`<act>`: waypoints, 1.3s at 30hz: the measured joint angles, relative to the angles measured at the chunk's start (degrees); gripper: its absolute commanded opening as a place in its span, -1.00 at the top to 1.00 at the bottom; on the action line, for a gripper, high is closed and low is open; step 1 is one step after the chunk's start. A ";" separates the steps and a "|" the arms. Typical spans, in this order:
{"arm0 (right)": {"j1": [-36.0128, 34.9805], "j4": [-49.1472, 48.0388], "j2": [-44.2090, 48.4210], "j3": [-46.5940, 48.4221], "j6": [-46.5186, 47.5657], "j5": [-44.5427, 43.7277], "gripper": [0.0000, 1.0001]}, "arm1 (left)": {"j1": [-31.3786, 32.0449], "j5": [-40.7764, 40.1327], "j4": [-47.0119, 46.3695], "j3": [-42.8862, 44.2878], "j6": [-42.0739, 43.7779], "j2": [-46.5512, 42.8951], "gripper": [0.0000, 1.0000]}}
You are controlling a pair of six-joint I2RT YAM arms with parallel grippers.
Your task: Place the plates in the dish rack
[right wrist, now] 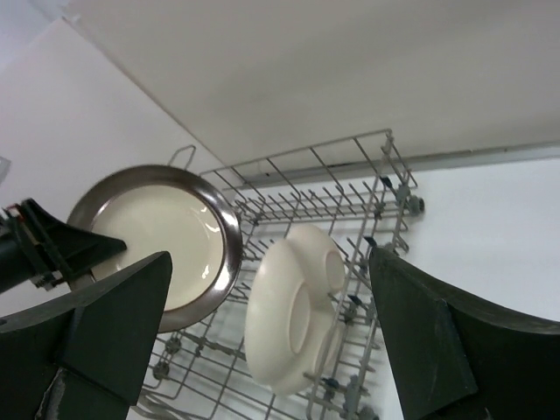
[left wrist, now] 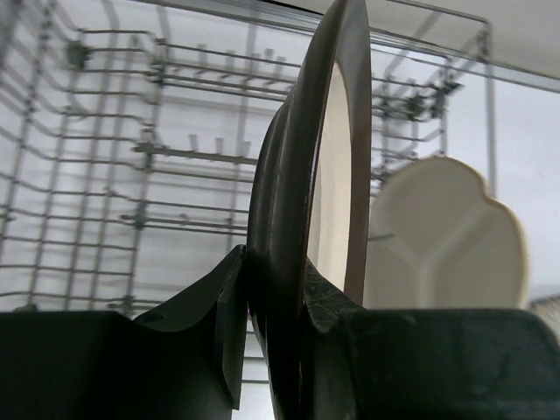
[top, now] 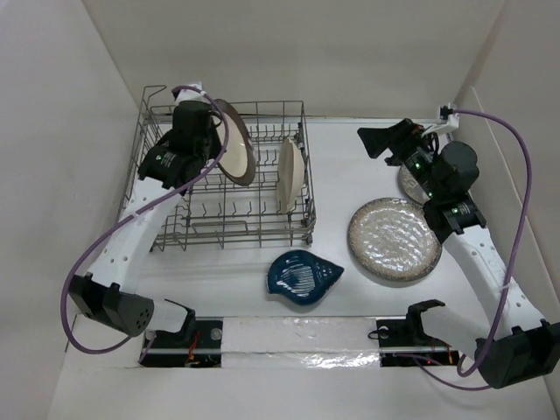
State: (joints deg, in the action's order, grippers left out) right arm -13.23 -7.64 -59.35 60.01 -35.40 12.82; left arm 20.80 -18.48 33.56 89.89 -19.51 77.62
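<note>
The dish rack (top: 262, 103) stands on the left half of the table (top: 227, 271), close to the back wall. The left gripper (top: 214, 129) hangs over its rear left part. Its two fingers (left wrist: 223, 302) are clamped on the rim of the metal-rimmed cream round plate (top: 236, 149), one on each face. The plate is held on edge, nearly upright, above the tines. Whether its lower edge touches the wires cannot be told.

Further right, at the rack's right end, the cream three-compartment plate (top: 290, 175) stands upright between tines, apart from the held plate.

In front of the rack's right corner the dark blue shell-shaped dish (top: 304, 277) lies flat on the table. To its right lies the large speckled grey-beige plate (top: 395, 238), also flat and near the dish but not touching it.

Behind the speckled plate the grey floral plate (top: 408, 184) shows only as a sliver, mostly covered by the right arm.

The right gripper (top: 376, 144) is raised above that spot with its fingers spread wide and nothing between them, pointing left toward the rack
</note>
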 measured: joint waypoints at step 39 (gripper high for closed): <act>4.22 4.66 8.24 -12.13 1.60 6.97 -1.00 | 24.09 -31.63 5.49 4.57 4.66 13.46 1.00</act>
State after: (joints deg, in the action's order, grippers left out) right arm -9.02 -2.98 -51.11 47.88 -33.80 19.79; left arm 44.88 -50.11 39.05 94.45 -14.85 91.09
